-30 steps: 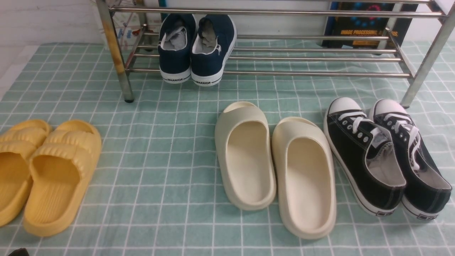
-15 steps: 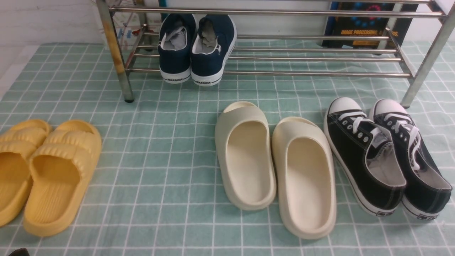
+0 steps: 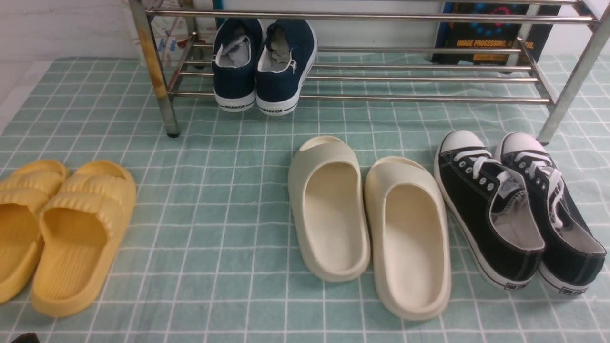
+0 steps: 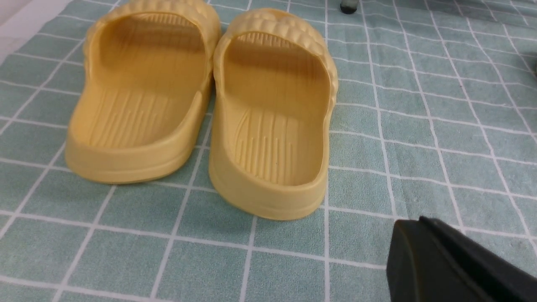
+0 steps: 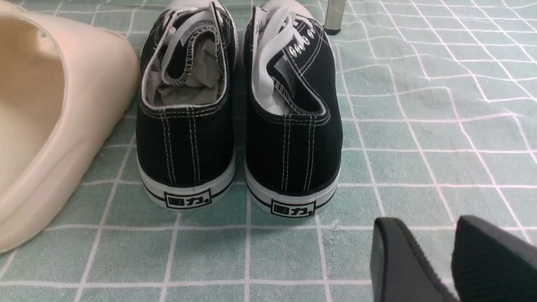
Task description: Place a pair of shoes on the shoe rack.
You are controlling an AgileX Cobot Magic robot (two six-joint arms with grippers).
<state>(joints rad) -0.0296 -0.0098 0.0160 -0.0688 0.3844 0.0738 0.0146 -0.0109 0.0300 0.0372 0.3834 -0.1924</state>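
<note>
Navy shoes (image 3: 259, 69) — unmoved since before — sit on the steel rack (image 3: 424, 99).

Shiny, smooth metal on the shoe rack (image 3: 429, 98). Matt navy cloth on the slip-on shoes (image 3: 281, 88), with smooth white rubber-like soles. Matt, foam-like plastic on the cream slides (image 3: 333, 219) and ribbed yellow slippers (image 3: 81, 238). Black canvas-like cloth on the sneakers (image 3: 491, 214); wrinkled checked cloth (image 3: 214, 267) beneath.
</note>
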